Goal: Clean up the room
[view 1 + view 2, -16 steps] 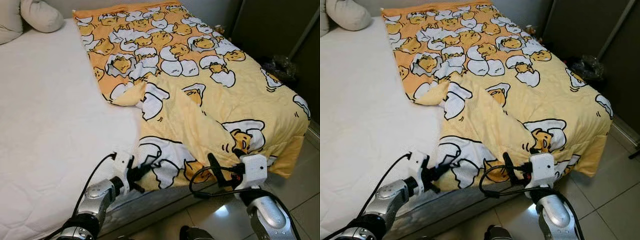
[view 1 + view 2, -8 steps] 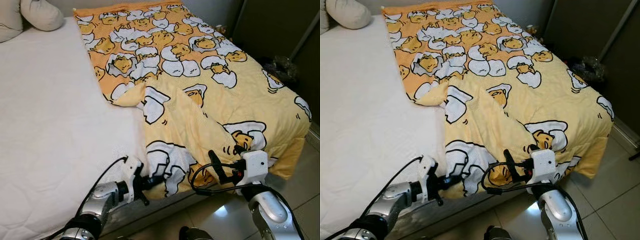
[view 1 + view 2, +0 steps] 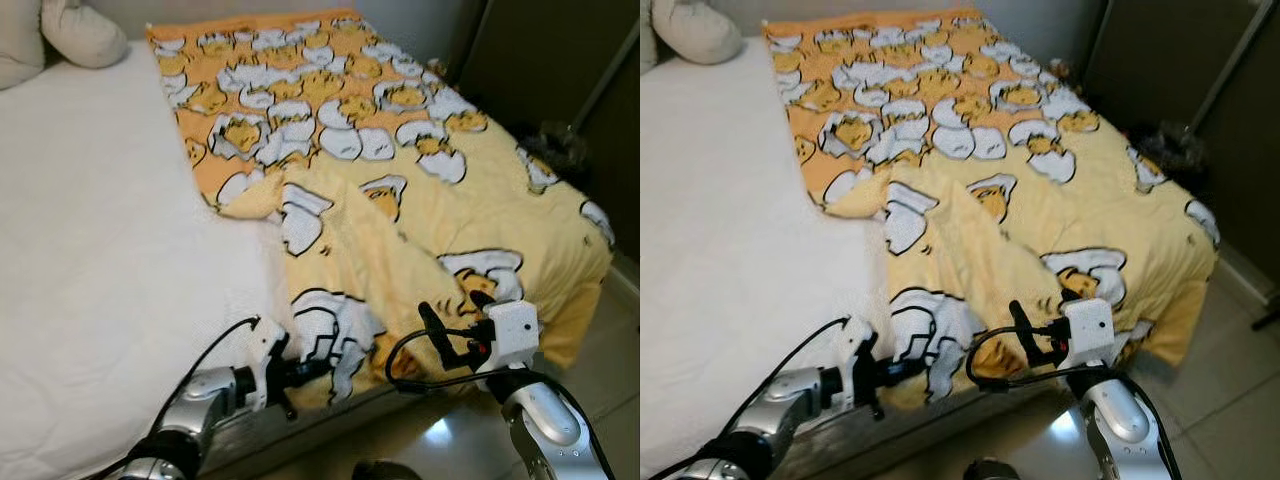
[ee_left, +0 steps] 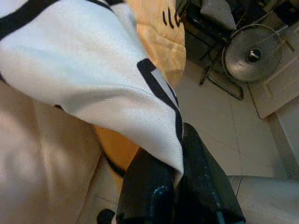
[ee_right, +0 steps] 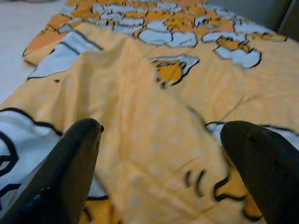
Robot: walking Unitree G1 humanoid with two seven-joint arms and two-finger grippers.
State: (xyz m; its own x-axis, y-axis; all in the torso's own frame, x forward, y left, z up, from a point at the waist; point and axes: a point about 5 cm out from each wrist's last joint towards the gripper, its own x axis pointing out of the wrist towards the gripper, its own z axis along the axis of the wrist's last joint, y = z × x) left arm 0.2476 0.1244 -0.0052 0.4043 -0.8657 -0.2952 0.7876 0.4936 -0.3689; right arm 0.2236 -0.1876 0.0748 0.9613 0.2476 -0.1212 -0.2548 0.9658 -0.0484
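Note:
A yellow and orange blanket [image 3: 400,150] printed with egg cartoons covers the right half of the bed, rumpled into a ridge near the foot. At the foot edge my left gripper [image 3: 315,370] is shut on the blanket's white-and-black hem, and the left wrist view shows the cloth [image 4: 93,70] pinched between the fingers [image 4: 145,186]. My right gripper [image 3: 455,318] hovers open just above the blanket near the foot. Its two fingertips [image 5: 70,163] are spread wide over the yellow cloth [image 5: 154,116], with nothing between them.
The bare white mattress [image 3: 90,230] fills the left half of the bed, with a pillow [image 3: 80,30] at its head. A dark cupboard [image 3: 540,50] and a dark bag [image 3: 555,140] stand at the right. Tiled floor [image 3: 440,440] lies below; a fan [image 4: 252,53] stands there.
My left gripper has slid to the right along the foot edge, taking the blanket's hem with it. The right gripper has barely moved. The head camera shifted slightly and the picture is blurred.

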